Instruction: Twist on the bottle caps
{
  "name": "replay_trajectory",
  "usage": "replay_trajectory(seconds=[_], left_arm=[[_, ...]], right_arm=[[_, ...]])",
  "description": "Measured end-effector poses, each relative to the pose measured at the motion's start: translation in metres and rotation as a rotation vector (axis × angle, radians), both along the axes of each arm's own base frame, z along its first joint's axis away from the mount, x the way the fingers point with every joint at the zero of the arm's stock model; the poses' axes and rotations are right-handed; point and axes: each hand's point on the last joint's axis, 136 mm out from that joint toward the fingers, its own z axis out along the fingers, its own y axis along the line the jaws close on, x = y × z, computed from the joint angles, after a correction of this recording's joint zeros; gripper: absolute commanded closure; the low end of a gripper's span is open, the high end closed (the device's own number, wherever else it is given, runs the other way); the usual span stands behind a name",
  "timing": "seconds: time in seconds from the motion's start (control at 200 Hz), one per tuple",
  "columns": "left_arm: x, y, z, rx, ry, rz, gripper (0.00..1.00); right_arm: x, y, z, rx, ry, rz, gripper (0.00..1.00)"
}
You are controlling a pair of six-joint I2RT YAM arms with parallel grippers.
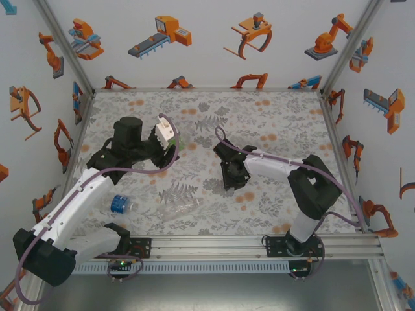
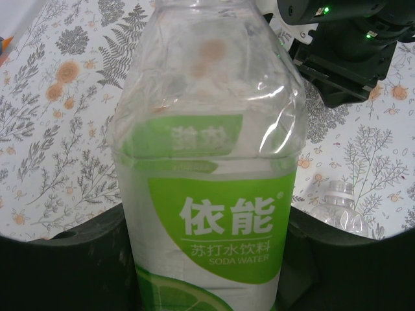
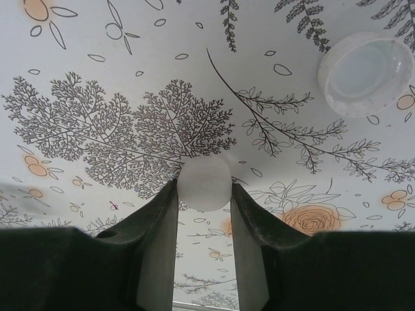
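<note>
Near table (image 1: 272, 116) centre — right gripper (image 3: 204, 189) clamped on white cap (image 3: 204, 176); left gripper (image 1: 171, 146) grips green-label bottle (image 2: 207, 162) — left-centre.

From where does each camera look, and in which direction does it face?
Top external: above and behind the robot, looking down on the table; the left arm and right arm show.
Left wrist: looking along the left gripper at the green-label bottle it holds; its fingers show.
Right wrist: facing down at the table; the right gripper pinches a white cap, a second cap lies beyond.
Shared: top and left wrist both show the green-label bottle.
</note>
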Motion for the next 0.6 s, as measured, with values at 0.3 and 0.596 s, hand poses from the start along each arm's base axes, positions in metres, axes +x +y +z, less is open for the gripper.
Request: replay_trajectory(seconds=[0.3, 0.596], left_arm=[[-0.006, -0.005, 0.001, -0.001, -0.016, -0.058, 1.00], [-0.037, -0.019, -0.020, 0.046, -0.045, -0.251, 1.00]], right_arm=[[0.005, 0.007, 0.040, 0.080, -0.093, 0.037, 0.92], [0.000, 0.036, 0.162, 0.379, -0.389, 0.307, 1.00]])
